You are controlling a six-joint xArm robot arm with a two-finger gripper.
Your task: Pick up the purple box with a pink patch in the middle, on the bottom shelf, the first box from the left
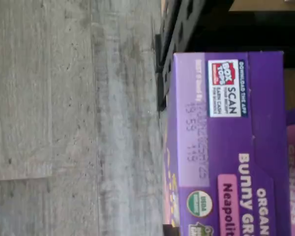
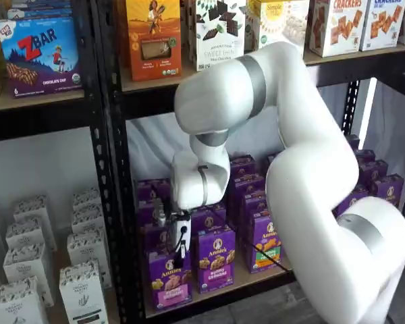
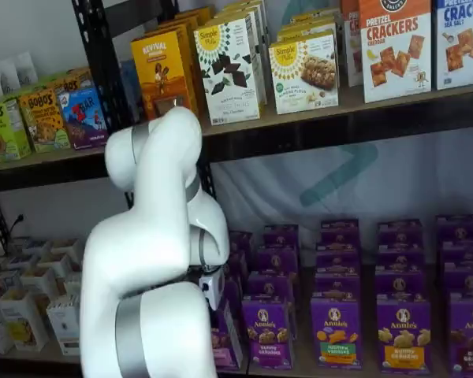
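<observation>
The purple box [image 2: 170, 280] stands upright at the left front of the bottom shelf [image 2: 251, 279], with a pink band low on its front. In the wrist view its top [image 1: 226, 147] fills most of the right half, showing a pink "Neapolitan" patch and a Box Tops label. My gripper [image 2: 181, 251] hangs right over the box's top; only a dark finger side-on shows, so I cannot tell whether it is open. In a shelf view the arm hides most of the box [image 3: 223, 346] and the fingers.
Like purple boxes stand beside it: one with a purple band [image 2: 216, 260] and one with a green band [image 2: 263, 246], with rows behind them. A black upright [image 2: 115, 202] is just to the left. White cartons [image 2: 81, 283] fill the neighbouring bay. Grey floor [image 1: 64, 123] lies in front.
</observation>
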